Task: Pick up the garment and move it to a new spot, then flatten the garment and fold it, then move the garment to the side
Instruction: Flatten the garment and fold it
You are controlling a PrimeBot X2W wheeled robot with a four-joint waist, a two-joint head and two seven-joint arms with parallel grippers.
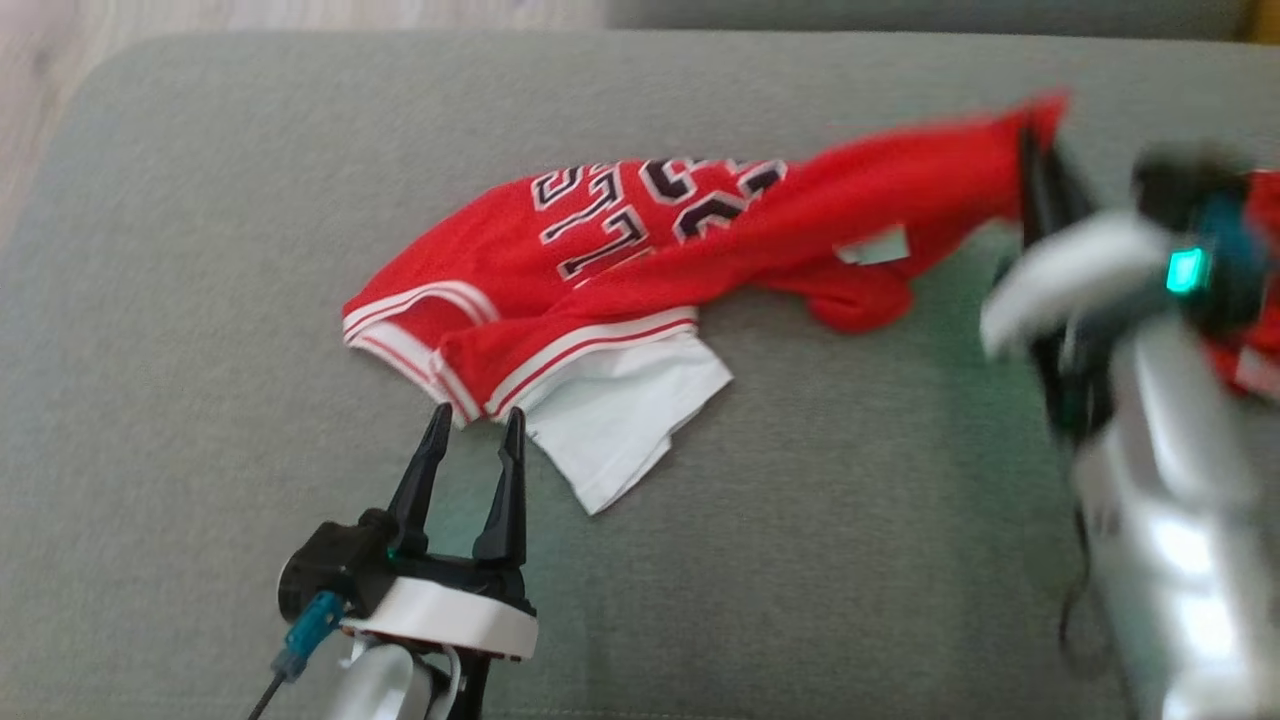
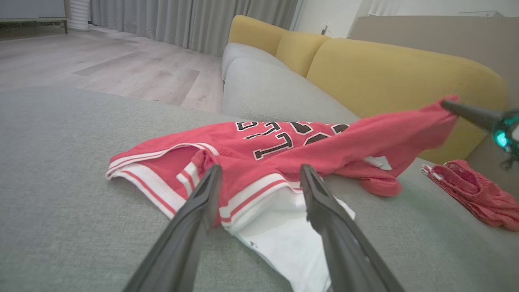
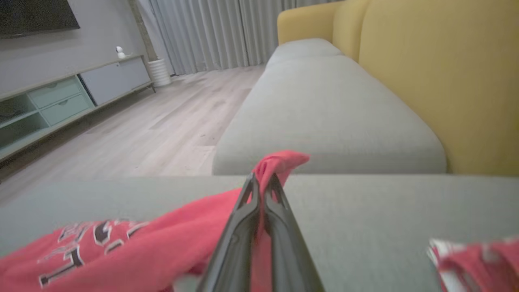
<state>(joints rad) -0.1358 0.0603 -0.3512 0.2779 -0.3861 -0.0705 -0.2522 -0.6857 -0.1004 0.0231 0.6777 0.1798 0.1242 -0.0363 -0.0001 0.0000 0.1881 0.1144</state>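
The garment (image 1: 640, 270) is a red basketball jersey with white trim and black lettering, crumpled on the grey sofa cushion (image 1: 200, 300), with a white layer sticking out at its near edge. My right gripper (image 1: 1035, 140) is shut on its far right corner, which it holds lifted off the cushion; in the right wrist view red cloth (image 3: 279, 162) is pinched between the shut fingers (image 3: 261, 182). My left gripper (image 1: 475, 420) is open, its fingertips just short of the jersey's striped hem (image 2: 251, 194).
A second red garment (image 2: 474, 194) lies on the cushion at the right, behind my right arm. Yellow sofa backrests (image 2: 389, 69) rise beyond the cushion. Wooden floor (image 2: 101, 69) lies past the cushion's left edge.
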